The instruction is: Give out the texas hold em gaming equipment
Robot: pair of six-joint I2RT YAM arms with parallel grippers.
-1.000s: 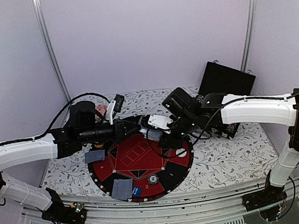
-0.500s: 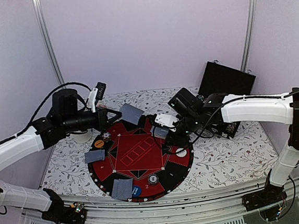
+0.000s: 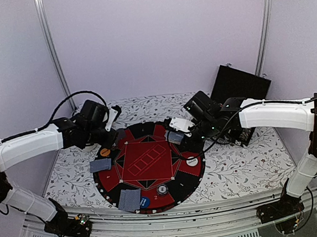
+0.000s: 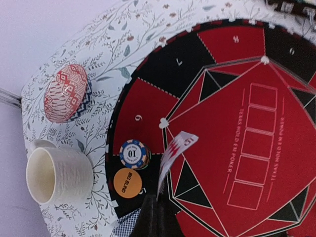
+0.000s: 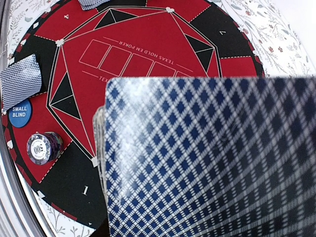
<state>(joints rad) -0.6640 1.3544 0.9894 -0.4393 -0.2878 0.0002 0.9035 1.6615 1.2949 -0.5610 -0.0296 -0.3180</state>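
Observation:
A round red and black poker mat (image 3: 145, 161) lies mid-table. My left gripper (image 3: 114, 137) hovers over its back left and is shut on one playing card (image 4: 175, 153), held edge-on with red pips showing, above a blue-white striped chip (image 4: 134, 154) and the orange disc (image 4: 128, 182). My right gripper (image 3: 178, 137) is shut on a deck of blue-backed cards (image 5: 212, 158) over the mat's back right; the deck hides its fingers. Dealt cards lie face down at the left (image 3: 100, 165) and at the front (image 3: 129, 200). A blue disc (image 5: 19, 112), a chip (image 5: 44, 147) and a white disc (image 3: 192, 161) sit on the mat.
A white cup (image 4: 57, 173) and a pink patterned bowl (image 4: 65, 94) stand on the floral cloth left of the mat. An open black case (image 3: 239, 86) stands at the back right. Metal posts rise at both back corners.
My left gripper took a card from the deck, swung left with it and came down over the mat's back left. My right gripper drew back slightly to the right with the deck.

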